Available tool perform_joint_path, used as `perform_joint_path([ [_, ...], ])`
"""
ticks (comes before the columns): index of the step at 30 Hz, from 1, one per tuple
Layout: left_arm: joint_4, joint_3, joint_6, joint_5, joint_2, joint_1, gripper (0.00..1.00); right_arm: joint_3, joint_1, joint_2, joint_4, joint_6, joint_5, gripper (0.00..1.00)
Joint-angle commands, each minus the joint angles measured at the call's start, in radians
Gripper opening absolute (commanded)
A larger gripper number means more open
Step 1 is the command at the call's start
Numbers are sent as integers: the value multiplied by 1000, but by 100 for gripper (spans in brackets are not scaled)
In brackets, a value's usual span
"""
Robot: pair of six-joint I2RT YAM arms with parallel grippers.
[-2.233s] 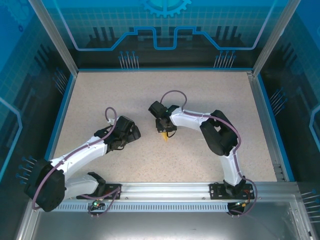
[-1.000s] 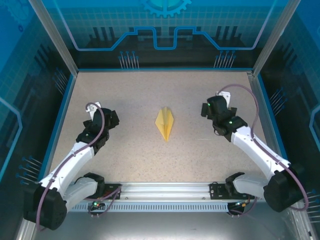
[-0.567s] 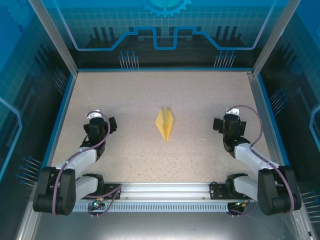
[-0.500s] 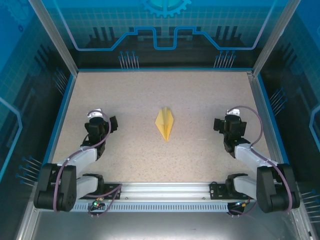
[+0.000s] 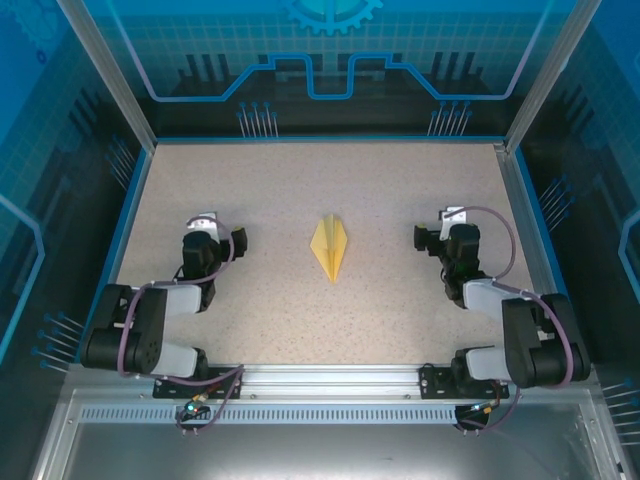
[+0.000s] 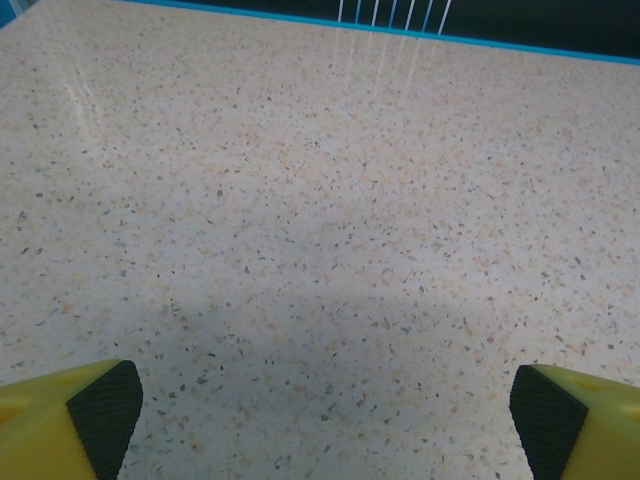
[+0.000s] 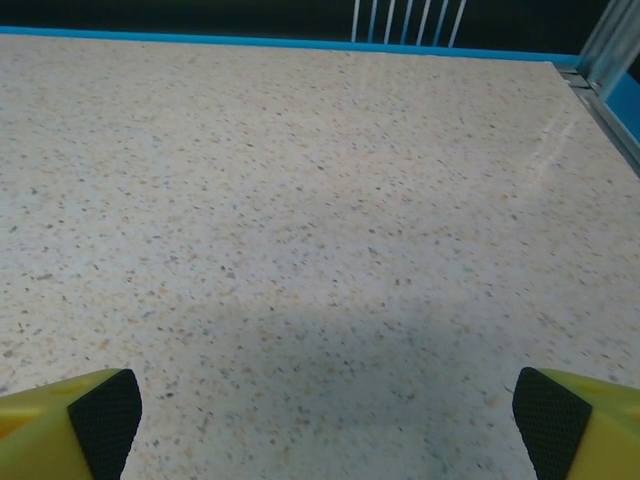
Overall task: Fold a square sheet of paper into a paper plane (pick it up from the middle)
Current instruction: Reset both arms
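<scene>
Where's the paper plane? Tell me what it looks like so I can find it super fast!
Look at the big speckled table. Right in its middle, halfway between the left arm and the right arm, lies the plane. It is a flat, pointy yellow dart, while the arms beside it are black and white.
</scene>
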Motion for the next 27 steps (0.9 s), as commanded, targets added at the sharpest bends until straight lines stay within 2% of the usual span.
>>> perform_joint_path([
  [1,65,47,27,27,38,12,99,13,-12,69,129,-26,-40,99],
  [6,61,77,27,9,92,12,98,22,-12,142,174,-31,-43,99],
  [18,52,80,33,12,92,9,98,26,-12,142,164,-29,-38,100],
  [22,33,93,63,94,96,9,99,26,-11,142,164,-29,-38,99],
  [27,28,95,64,96,97,9,99,26,-11,142,163,-29,-38,100],
])
